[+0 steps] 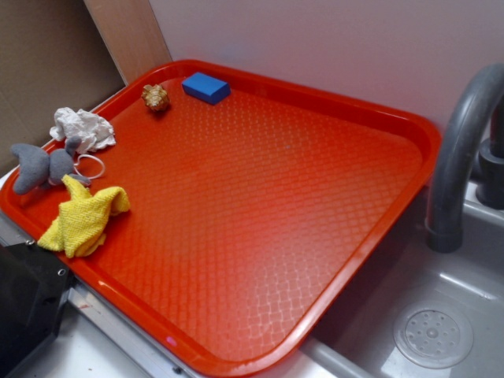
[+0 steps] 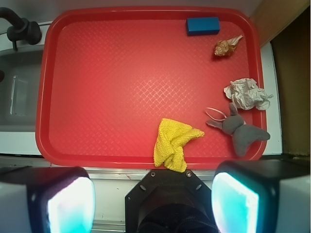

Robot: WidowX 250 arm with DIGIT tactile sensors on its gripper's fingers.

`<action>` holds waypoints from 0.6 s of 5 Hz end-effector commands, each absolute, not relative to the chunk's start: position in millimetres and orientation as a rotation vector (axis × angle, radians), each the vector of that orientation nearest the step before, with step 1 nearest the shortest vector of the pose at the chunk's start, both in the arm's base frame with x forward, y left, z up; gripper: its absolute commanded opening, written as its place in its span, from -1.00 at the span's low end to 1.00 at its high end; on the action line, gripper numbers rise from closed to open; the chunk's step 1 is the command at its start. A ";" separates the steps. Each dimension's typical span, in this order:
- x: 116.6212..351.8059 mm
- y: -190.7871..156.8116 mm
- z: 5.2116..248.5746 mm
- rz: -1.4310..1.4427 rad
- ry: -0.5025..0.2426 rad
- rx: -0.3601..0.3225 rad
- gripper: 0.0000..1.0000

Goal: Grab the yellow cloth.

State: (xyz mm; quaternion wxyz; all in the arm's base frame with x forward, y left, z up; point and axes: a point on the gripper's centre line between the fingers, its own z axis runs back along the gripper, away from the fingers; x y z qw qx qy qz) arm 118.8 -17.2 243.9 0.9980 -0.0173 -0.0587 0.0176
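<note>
The exterior view looks down at a slant from beside the red tray [image 1: 260,197], near its front corner, facing the wall, with the sink [image 1: 441,315] at 4 o'clock. The wrist view looks straight down from high above, tray edge at 6 o'clock, sink at 9 o'clock. Both share the whole tray and part of the sink

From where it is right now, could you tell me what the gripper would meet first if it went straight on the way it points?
Probably the yellow cloth, lying at the red tray's near rim between the open gripper's fingers; depth is unclear, so it may meet bare tray.
</note>
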 end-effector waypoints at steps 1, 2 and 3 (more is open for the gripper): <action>118.8 -17.2 243.9 0.035 -0.118 -0.035 1.00; 141.3 -14.7 193.9 0.066 -0.113 -0.004 1.00; 142.9 -3.7 163.9 0.088 -0.085 0.015 1.00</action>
